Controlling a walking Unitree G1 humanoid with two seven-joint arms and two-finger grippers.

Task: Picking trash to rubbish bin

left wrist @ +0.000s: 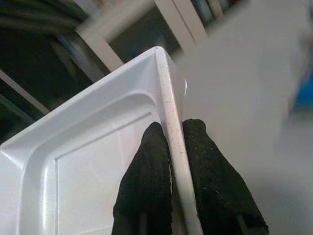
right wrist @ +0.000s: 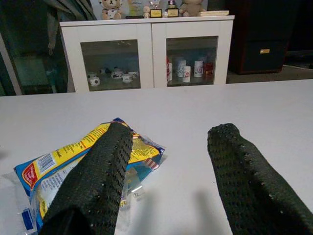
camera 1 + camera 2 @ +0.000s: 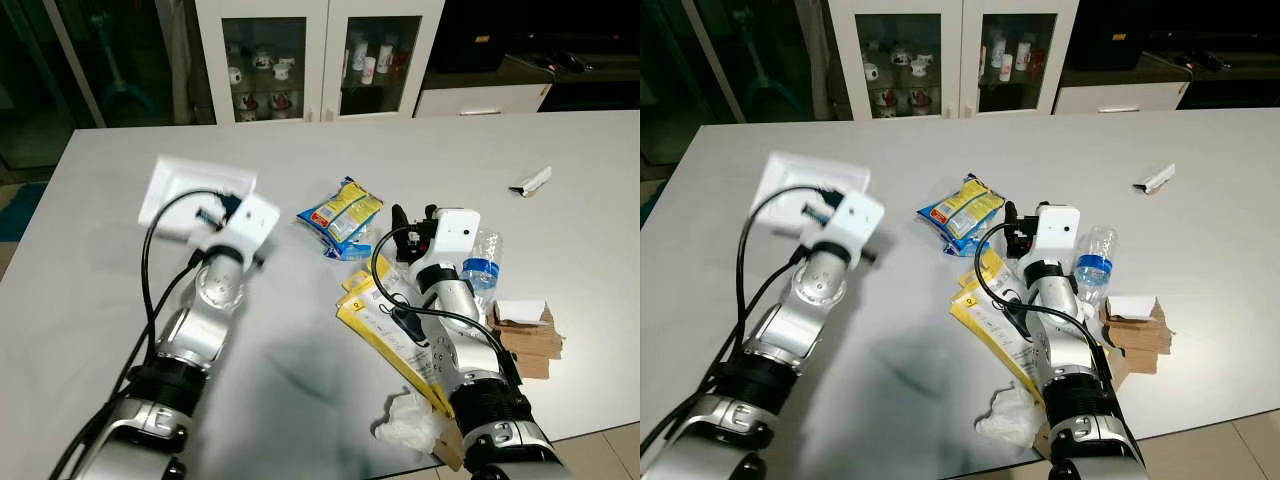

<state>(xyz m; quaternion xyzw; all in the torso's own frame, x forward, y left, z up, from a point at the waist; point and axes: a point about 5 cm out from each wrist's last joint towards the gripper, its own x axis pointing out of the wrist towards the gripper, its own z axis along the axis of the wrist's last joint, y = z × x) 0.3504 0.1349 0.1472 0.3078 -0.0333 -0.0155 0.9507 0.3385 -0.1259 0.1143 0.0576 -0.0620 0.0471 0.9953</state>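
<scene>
Now your left gripper [image 1: 175, 134] pinches the white tray's [image 3: 175, 190] rim; your right gripper [image 2: 168, 147] is spread just beside the snack packet [image 3: 342, 212], with bottle [image 3: 482, 262], yellow envelopes [image 3: 385, 325] and cardboard [image 3: 527, 340] crowding it.

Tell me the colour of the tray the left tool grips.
White tray, clearest in the left wrist view, its rim pinched by the left tool.

nothing really readable here, blue and yellow snack packet [image 2: 83, 161] has print and a barcode too blurry to make out, water bottle [image 3: 483, 262] blue label illegible, yellow sheets [image 3: 385, 335] print too small
</scene>
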